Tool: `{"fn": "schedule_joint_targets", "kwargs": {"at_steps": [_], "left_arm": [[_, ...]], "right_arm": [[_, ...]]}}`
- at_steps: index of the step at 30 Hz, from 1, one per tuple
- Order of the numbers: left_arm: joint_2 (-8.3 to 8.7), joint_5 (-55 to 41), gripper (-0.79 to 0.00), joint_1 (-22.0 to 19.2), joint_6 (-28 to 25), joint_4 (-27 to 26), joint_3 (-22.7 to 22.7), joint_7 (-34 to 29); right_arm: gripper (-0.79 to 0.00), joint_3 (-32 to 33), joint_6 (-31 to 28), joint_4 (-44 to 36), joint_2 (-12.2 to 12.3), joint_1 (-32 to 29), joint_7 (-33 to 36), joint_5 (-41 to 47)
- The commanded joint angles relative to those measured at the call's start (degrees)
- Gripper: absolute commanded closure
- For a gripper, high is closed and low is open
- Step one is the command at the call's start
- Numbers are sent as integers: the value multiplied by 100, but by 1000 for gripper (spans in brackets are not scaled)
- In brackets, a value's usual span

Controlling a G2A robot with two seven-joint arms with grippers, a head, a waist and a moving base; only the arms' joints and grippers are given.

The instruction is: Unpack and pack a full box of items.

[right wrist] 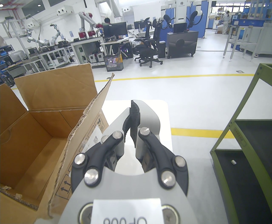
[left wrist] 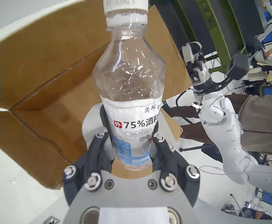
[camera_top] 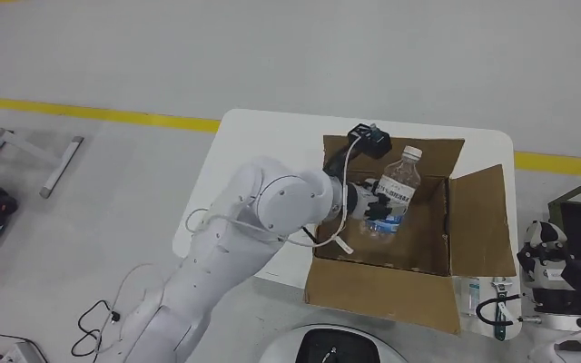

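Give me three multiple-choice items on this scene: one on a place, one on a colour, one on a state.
1. Where is the bottle?
A. Lying on the floor.
B. Over the open cardboard box.
C. On the green cart.

2. What colour is the bottle's cap?
A. Red.
B. Blue.
C. White.

3. How is the right gripper?
A. Shut on nothing.
B. Wide open.
C. Shut on the bottle.

Key:
1 B: the left gripper holds it above the box's opening in the top view.
2 C: the cap shows white in the left wrist view.
3 A: its jaws meet with nothing between them.
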Motion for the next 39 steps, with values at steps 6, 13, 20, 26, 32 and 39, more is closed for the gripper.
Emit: {"fn": "schedule_joint_targets", "kwargs": {"at_steps": [6, 13, 20, 26, 32, 39], "left_arm": [[0, -2, 0, -1, -5, -9, -5, 2], [0, -22, 0, 56, -24, 22, 4, 96], [-37, 460, 0, 117, 519, 534, 472, 400], [-159, 817, 0, -247, 1272, 1240, 1079, 182], [-241, 556, 0, -431, 1482, 2180, 1337, 390], [-241, 149, 0, -573, 1772, 2623, 1486, 680]], "right_arm": [[0, 0, 0, 0, 0, 0, 0, 0], [0, 0, 0, 0, 0, 0, 0, 0], [0, 0, 0, 0, 0, 0, 0, 0], [0, 0, 0, 0, 0, 0, 0, 0], [0, 0, 0, 0, 0, 0, 0, 0], [0, 0, 0, 0, 0, 0, 0, 0]]}}
